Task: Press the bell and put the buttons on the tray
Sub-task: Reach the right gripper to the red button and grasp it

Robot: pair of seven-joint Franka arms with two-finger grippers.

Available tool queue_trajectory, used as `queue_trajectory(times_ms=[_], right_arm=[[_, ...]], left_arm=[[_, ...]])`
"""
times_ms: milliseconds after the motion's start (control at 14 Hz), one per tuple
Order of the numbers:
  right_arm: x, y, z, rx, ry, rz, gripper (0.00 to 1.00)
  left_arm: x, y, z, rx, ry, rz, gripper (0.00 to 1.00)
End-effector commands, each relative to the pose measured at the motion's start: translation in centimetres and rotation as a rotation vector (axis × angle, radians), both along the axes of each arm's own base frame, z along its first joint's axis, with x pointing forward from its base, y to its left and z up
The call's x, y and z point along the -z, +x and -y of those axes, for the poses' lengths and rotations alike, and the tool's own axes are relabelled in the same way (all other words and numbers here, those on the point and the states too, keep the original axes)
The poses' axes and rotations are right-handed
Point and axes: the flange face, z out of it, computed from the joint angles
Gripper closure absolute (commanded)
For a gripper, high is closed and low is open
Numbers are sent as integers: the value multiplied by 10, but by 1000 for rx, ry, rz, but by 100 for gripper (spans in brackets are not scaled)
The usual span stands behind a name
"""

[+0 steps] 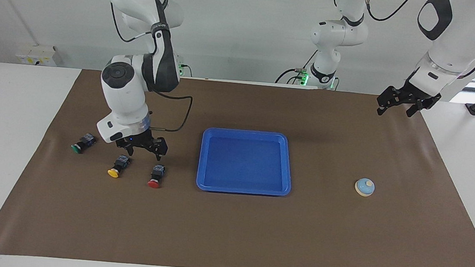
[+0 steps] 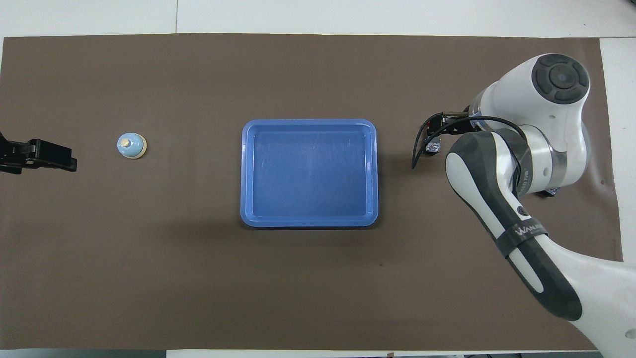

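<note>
The blue tray (image 1: 246, 133) lies at the middle of the mat and holds nothing; it also shows in the overhead view (image 2: 308, 123). The bell (image 1: 364, 187) stands toward the left arm's end, also seen from overhead (image 2: 131, 145). The green button (image 1: 82, 142), yellow button (image 1: 117, 167) and red button (image 1: 156, 176) lie on their sides toward the right arm's end. My right gripper (image 1: 145, 153) is open and empty, low over the mat just above the yellow and red buttons. My left gripper (image 1: 396, 109) is open, empty and raised over the mat's edge. From overhead the right arm hides most of the buttons.
A brown mat (image 1: 228, 236) covers the table, with white table surface (image 1: 9, 139) around it. A black cable (image 1: 180, 122) loops from the right wrist toward the tray. The left gripper (image 2: 37, 154) shows at the overhead view's edge, beside the bell.
</note>
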Motion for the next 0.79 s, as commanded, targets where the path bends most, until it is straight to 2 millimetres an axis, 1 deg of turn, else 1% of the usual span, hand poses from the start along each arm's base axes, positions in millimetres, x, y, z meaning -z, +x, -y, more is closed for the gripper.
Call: queue_trajectory(times_ms=[0, 72, 215, 358, 430, 573, 716], right_arm=[[24, 8, -2, 20, 12, 25, 0], [29, 11, -4, 18, 13, 28, 0], [45, 14, -18, -2, 16, 42, 0], [60, 17, -19, -6, 15, 45, 0], [63, 17, -18, -10, 13, 45, 0], [78, 18, -20, -16, 12, 45, 0], [88, 17, -20, -21, 11, 41, 0]], left_arm=[[-2, -3, 1, 3, -3, -25, 0], [-2, -3, 1, 3, -3, -27, 0], [-2, -4, 1, 3, -3, -30, 0], [-2, -5, 1, 3, -3, -32, 0], [-1, -5, 1, 3, -3, -33, 0], [-4, -3, 1, 1, -3, -13, 0], [-9, -6, -4, -7, -1, -7, 0]])
